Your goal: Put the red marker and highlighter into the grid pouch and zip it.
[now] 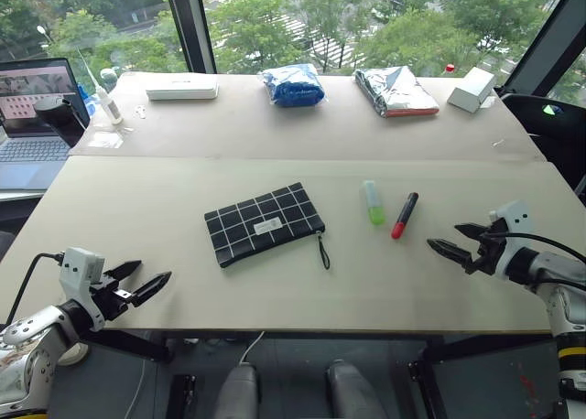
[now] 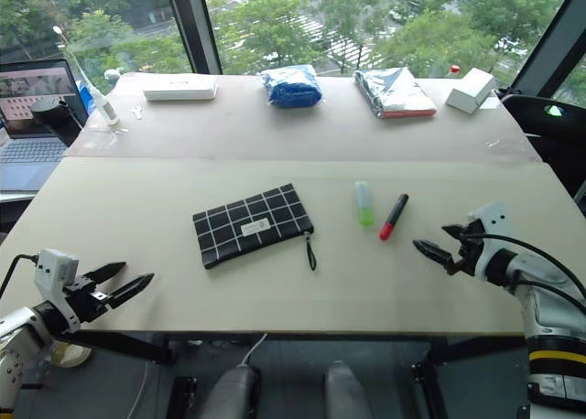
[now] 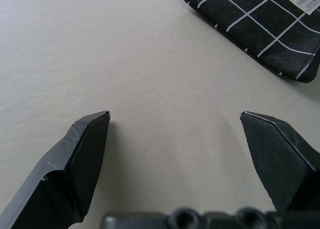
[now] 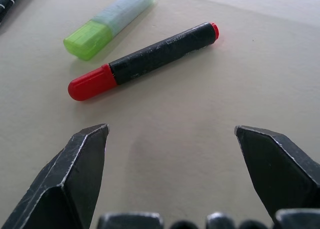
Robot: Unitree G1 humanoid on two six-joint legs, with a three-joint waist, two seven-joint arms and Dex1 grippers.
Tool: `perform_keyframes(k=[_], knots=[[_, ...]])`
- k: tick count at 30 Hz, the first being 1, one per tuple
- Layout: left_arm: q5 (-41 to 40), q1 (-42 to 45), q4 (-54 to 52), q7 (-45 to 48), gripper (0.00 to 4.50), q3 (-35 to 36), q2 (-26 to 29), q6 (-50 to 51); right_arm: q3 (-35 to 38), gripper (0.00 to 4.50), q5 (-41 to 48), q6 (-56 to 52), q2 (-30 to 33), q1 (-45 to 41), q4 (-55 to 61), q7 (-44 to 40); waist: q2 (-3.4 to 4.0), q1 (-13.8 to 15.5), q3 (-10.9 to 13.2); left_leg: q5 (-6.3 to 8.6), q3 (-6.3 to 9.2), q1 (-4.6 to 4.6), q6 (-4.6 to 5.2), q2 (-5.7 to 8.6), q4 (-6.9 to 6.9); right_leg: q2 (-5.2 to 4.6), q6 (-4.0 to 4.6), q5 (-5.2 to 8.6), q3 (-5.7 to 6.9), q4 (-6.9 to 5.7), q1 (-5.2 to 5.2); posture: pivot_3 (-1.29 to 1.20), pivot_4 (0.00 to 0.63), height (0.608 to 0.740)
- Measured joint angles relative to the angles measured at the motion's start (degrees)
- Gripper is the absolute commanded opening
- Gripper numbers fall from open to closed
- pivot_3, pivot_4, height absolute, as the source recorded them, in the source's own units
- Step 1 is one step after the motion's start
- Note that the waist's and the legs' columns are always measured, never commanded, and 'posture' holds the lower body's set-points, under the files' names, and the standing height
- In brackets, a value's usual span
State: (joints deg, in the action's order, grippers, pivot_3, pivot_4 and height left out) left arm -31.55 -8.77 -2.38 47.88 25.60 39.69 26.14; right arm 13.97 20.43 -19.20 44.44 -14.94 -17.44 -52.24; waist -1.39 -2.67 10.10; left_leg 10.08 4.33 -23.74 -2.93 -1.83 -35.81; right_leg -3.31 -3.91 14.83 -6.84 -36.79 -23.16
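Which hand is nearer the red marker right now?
Right. The right hand sits open just to the right of the red marker, not touching it. The left hand is open at the table's near left edge, beyond the grid pouch.

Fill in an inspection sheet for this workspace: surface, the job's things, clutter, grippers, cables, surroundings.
Surface: pale table, a seam across it.
Job's things: grid pouch flat near the middle, cord toward the highlighter; red marker beside the highlighter, apart; both outside the pouch.
Clutter: along the far edge, white case, blue bag, foil bag, white box.
Grippers: left gripper and right gripper low over the near edge, fingers open, holding nothing.
Cables: black cable at the left arm.
Surroundings: laptop at the left, windows with trees behind.
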Motion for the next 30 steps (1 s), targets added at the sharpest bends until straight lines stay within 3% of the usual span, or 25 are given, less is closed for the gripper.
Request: perform_keyframes(k=[7, 10, 16, 18, 24, 30], knots=[[0.8, 0.2, -0.3, 0.0, 4.5, -0.4, 0.0, -0.3, 0.0, 4.47, 0.0, 0.0, 0.0, 0.3, 0.0, 0.5, 0.0, 0.0, 0.0, 0.0, 0.0, 0.0, 0.0, 0.0, 0.0, 0.0, 0.0, 0.0, 0.0, 0.0, 0.0, 0.0, 0.15, 0.74], [3.5, 0.5, 0.6, 2.2, 4.5, -2.6, 0.0, -6.0, 0.1, 4.47, 0.1, 0.0, 0.0, 0.2, 0.0, 0.8, 0.0, 0.0, 0.0, 0.0, -0.01, 0.0, 0.0, 0.01, 0.0, 0.0, 0.0, 0.0, 0.0, 0.0, 0.0, 0.0, 0.15, 0.74], [13.7, 4.5, 7.9, 9.0, 4.5, -8.6, 3.8, -25.9, 1.8, 2.82, 5.3, -5.3, -0.3, -1.9, 3.2, 0.2, 0.0, 0.0, 0.0, 0.0, -0.02, 0.0, 0.0, 0.0, 0.01, 0.01, 0.02, -0.01, -0.02, 0.01, -0.02, 0.0, 0.15, 0.74], [17.0, 6.4, 9.0, 9.7, 4.5, -10.2, 5.2, -32.4, 2.3, 1.95, 6.7, -6.7, -0.2, -3.3, 6.5, -0.3, 0.0, 0.0, 0.0, 0.0, -0.01, 0.0, 0.0, -0.01, 0.02, 0.01, 0.02, -0.01, -0.02, 0.01, -0.01, 0.0, 0.15, 0.74], [23.8, 11.6, 16.2, 10.3, 4.5, -14.5, 7.0, -45.0, 0.1, 0.03, 8.4, -10.3, -1.8, -6.4, 13.4, -0.5, 0.0, 0.0, 0.0, 0.0, -0.01, -0.01, 0.0, -0.02, 0.02, 0.01, 0.01, -0.01, -0.01, -0.01, -0.02, 0.0, 0.15, 0.74], [28.8, 17.6, 20.3, 10.0, 4.5, -19.0, 7.7, -54.2, -9.0, 0.03, 6.4, -12.2, -11.4, -15.2, 15.8, 5.0, 0.01, -0.2, 0.0, 0.0, -0.01, -0.02, 0.0, -0.02, 0.03, 0.01, 0.15, -0.09, -0.01, -0.1, -0.09, 0.0, 0.15, 0.74]])
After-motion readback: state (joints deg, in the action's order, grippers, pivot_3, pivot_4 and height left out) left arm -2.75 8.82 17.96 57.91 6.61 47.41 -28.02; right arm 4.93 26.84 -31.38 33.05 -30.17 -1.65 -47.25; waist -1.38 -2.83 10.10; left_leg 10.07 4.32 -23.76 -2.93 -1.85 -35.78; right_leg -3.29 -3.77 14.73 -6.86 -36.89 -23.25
